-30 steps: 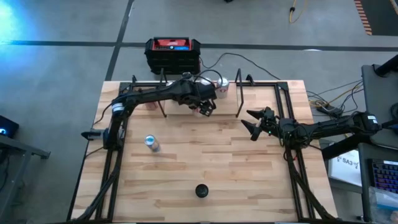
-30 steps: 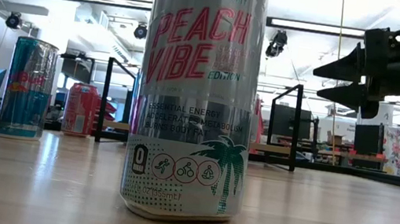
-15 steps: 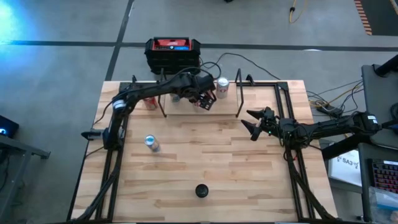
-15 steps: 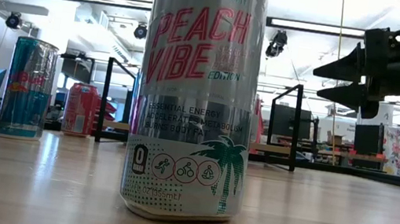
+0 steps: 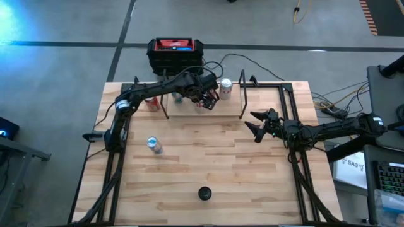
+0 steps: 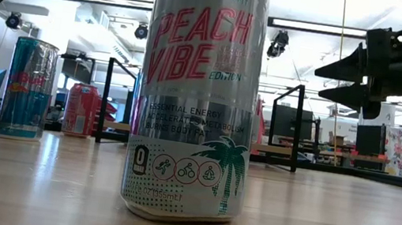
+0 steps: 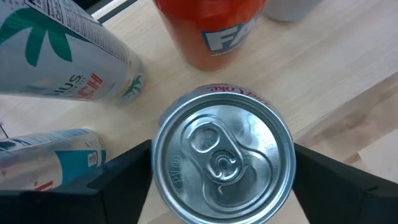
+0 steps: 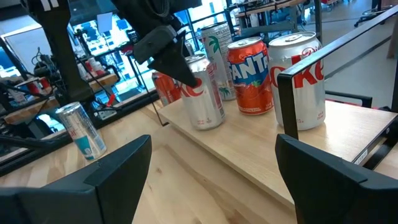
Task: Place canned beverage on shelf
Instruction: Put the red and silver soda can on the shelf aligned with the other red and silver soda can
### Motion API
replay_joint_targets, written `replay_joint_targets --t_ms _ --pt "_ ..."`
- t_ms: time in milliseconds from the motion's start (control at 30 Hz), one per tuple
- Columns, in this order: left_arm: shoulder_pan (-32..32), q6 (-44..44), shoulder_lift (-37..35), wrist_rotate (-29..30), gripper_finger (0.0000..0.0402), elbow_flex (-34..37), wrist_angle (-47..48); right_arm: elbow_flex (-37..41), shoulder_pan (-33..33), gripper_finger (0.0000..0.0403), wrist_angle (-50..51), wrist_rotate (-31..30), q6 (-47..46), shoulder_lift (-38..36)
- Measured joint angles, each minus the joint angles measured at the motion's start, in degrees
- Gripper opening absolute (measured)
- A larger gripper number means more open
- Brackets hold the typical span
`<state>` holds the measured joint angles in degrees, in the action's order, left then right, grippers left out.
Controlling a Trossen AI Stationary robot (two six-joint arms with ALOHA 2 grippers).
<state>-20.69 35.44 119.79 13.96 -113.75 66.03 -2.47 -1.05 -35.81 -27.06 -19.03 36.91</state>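
Observation:
The shelf (image 5: pixel 227 108), a light-wood plank with black rod uprights, stands at the table's far middle. On it stand a Fanta can (image 8: pixel 250 74), a Coke can (image 8: pixel 305 81) and a Celsius can (image 8: pixel 217 50). A further red-and-white Coke can (image 8: pixel 204 93) stands upright on its base near the middle of the plank's front edge. My left gripper (image 5: pixel 203 101) is over this can, pointing steeply down, one finger on each side of its top (image 7: pixel 221 162). My right gripper (image 5: pixel 255 126) hovers open and level to the right of the shelf, holding nothing. My left gripper's fingers (image 7: pixel 124 171) stand close on either side of the Coke can's upper wall (image 7: pixel 158 186), coming from above. Whether they touch it I cannot tell. The can stands upright on the shelf plank.
A blue-and-silver can (image 5: pixel 153 145) and a red can (image 5: pixel 151 104) stand on the table left of the shelf. A Celsius can (image 5: pixel 204 193) stands near the front edge. A black-and-red box (image 5: pixel 175 53) sits beyond the far edge. The shelf's uprights (image 5: pixel 242 101) flank the plank.
My left gripper has carried the Coke can from the shelf's near edge toward the table's far edge and a little left, sinking slightly. The can now stands on the plank. My right arm has kept still.

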Motion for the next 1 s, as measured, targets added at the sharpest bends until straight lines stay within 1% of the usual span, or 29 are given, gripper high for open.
replay_joint_targets --t_ms 100,300,367,533,733,1000 --pt "0.31 0.36 -0.14 0.04 0.0347 0.00 -0.01 0.01 0.01 0.0327 -0.02 0.01 0.00 0.00" --pt "1.45 1.50 -0.22 2.13 0.0349 0.00 0.05 0.00 -0.01 0.0327 -0.02 0.01 0.00 0.00" --pt "1.90 1.74 -0.47 3.41 0.0349 0.00 0.03 0.00 0.01 0.0327 -0.01 0.01 0.00 -0.01" --pt "3.35 4.44 -1.33 8.70 0.0349 0.00 0.06 0.01 0.01 0.0327 0.00 -0.01 0.00 0.00" --pt "4.15 7.48 -2.23 9.75 0.0349 0.11 -0.17 0.00 -0.01 0.0327 0.00 -0.01 0.00 0.00" --pt "6.33 11.20 -2.54 16.67 0.0350 1.01 -0.19 0.01 0.01 0.0327 -0.02 0.01 -0.02 0.00"
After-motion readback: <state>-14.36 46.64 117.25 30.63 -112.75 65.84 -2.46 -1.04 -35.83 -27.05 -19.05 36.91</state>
